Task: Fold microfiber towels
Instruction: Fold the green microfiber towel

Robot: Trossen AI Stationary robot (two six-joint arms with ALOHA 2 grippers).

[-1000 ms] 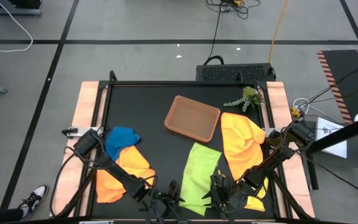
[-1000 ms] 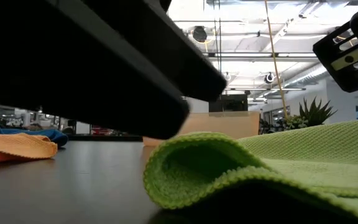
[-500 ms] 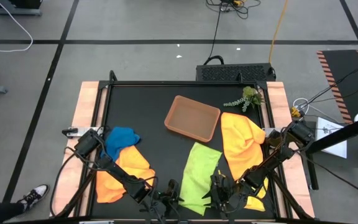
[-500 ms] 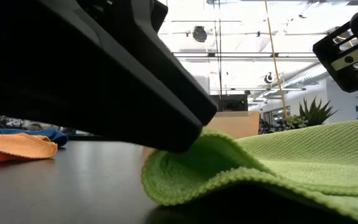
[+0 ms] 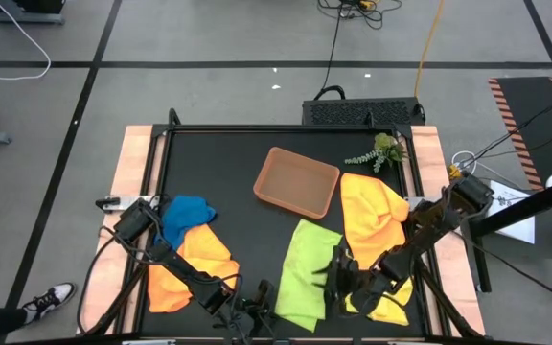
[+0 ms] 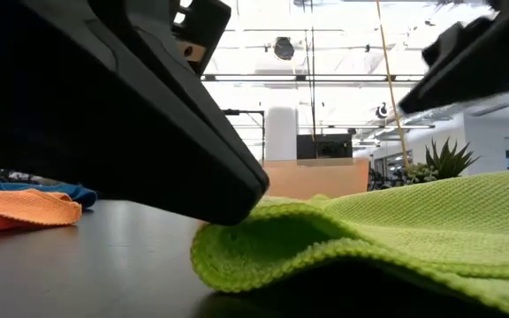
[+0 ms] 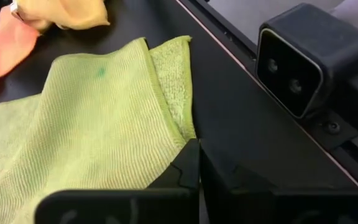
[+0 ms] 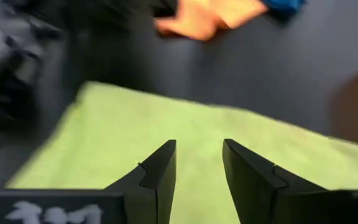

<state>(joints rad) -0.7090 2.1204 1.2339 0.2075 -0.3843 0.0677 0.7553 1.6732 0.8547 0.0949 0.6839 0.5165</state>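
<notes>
Lime green towel [image 5: 305,273] is lying on the black tabletop [image 5: 238,163] just in front of the brown tray [image 5: 296,181], stretching from the tray toward the front edge, partly rumpled, with its near-front corner doubled over into a rounded fold in the low view [image 6: 263,238]. Left end effector [image 7: 194,163] is sitting at that front corner, fingers pressed together with no visible gap, tips touching the towel's hem; I cannot tell whether any cloth is pinched between them. In the high view the left end effector [image 5: 257,309] is showing at the front edge, on the left of the lime towel. Right end effector [image 8: 194,163] is hovering over the lime towel's middle, fingers parted with a narrow gap, holding nothing; in the high view it [image 5: 338,278] is sitting on the lime towel's right side, front-right of the tray. Orange towel [image 5: 377,225] is lying crumpled just right of the tray, touching the lime towel's right edge, running toward the yellow towel at the front. Another orange towel [image 5: 195,264] is lying front-left of the tray, well apart from it, with the blue towel [image 5: 185,216] bunched on its far end, overlapping it. Green plant sprig [image 5: 379,151] is sitting just right of the tray's far corner. 5 towels total on the tabletop, none lying neatly folded.
</notes>
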